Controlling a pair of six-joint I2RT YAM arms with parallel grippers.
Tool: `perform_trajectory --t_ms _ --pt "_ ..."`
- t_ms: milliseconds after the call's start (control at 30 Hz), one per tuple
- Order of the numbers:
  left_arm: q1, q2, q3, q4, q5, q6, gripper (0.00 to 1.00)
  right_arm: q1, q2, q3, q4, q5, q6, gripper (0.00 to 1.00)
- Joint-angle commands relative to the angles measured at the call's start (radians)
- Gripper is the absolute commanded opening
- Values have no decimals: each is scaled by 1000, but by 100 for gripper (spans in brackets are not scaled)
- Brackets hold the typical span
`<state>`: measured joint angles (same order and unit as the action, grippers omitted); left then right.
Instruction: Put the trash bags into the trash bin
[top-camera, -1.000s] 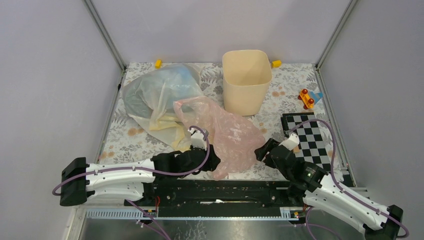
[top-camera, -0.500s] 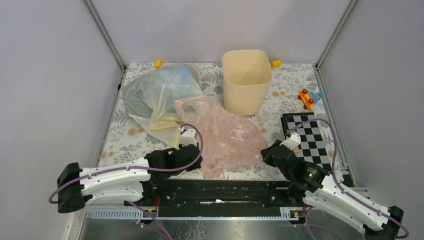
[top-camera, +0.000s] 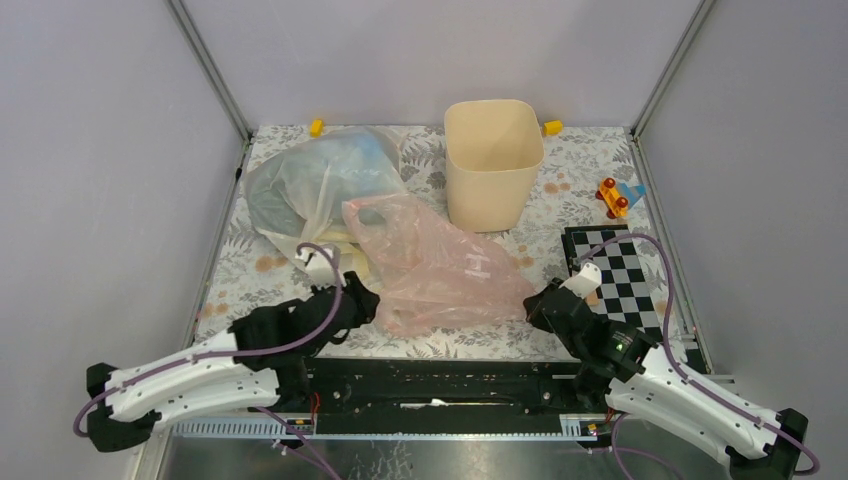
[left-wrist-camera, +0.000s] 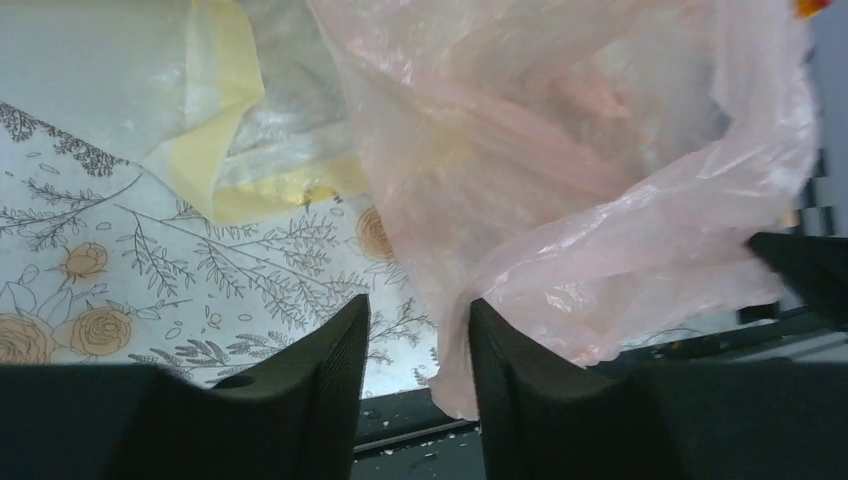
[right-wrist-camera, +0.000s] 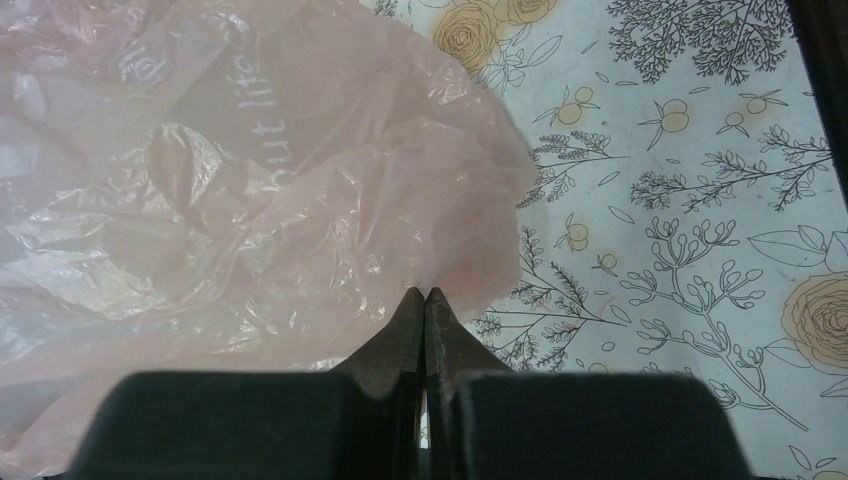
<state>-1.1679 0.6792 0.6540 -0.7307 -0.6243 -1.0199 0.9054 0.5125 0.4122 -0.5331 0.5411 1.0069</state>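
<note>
Pink bag (right-wrist-camera: 230, 200) tight between right jaws

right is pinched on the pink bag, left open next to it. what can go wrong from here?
1. The right gripper holds only a thin edge of the pink bag, so it may slip or tear on lifting.
2. The left gripper is open with just a bag fringe between its fingers, so closing there may catch little.
3. The bag lies spread wide. Lifted by one edge, it may drape over the trash bin rim.
</note>
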Motion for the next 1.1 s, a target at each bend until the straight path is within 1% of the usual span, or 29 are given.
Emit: perform_trajectory --t_ms 0,67,100,133,167,233,333,400,500,567,633,767,833,967,1067 --pt "7 -129 13 28 -38 13 51 4 4 46 6 46 -10 0" --pt "7 -191 -37 178 98 113 71 4 4 45 12 40 -15 0" --pt "7 -219 -60 247 181 159 78 4 4 45 16 38 -16 0" --pt "7 -233 -77 302 271 181 84 4 4 45 19 35 -17 0" --pt "7 -238 -90 339 326 197 90 4 3 45 21 33 -18 0" --pt "7 -223 -106 399 429 233 98 4 3 43 27 30 -18 0" --pt "7 -123 -99 415 537 267 99 3 5 46 40 21 -25 0" --pt "6 -26 -79 385 548 277 99 4 11 51 42 19 -28 0" --pt "3 86 -60 352 523 279 98 4 18 58 42 17 -31 0" --pt "4 125 -56 326 465 268 96 4 17 61 41 15 -33 0" --pt "4 149 -50 252 378 241 93 4 13 62 41 14 -37 0" --pt "4 172 -22 95 197 168 82 4 -5 66 24 32 -40 0" --pt "4 163 -19 53 151 134 82 4 -11 68 14 45 -42 0" --pt "3 117 -24 13 76 76 84 4 -23 75 -13 68 -41 0" --pt "3 88 -21 -1 63 55 86 4 -32 74 -18 71 -41 0"
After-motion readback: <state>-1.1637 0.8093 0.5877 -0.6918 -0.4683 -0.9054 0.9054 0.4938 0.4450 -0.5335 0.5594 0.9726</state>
